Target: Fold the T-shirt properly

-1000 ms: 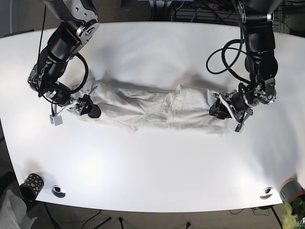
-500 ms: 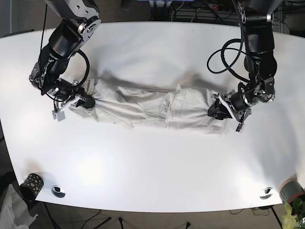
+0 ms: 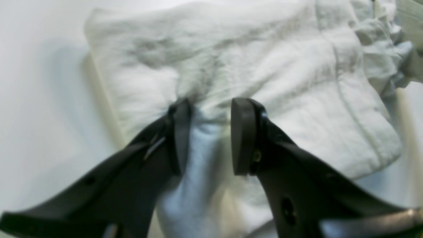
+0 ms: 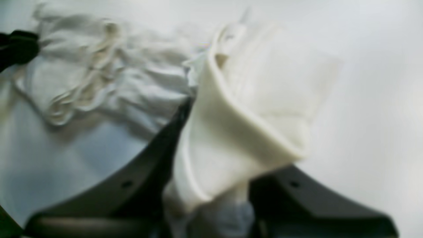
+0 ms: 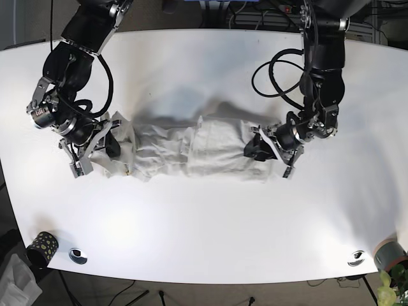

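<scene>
The right gripper (image 4: 211, 155) is clamping a thick folded edge of the T-shirt (image 5: 191, 150) between its fingers (the cloth is standing up as a cream roll). The left gripper (image 3: 210, 135) is shut on the other end, the fabric pinched between the pads (image 3: 243, 135). The bunched shirt is lying across the middle of the white table (image 5: 204, 236).
</scene>
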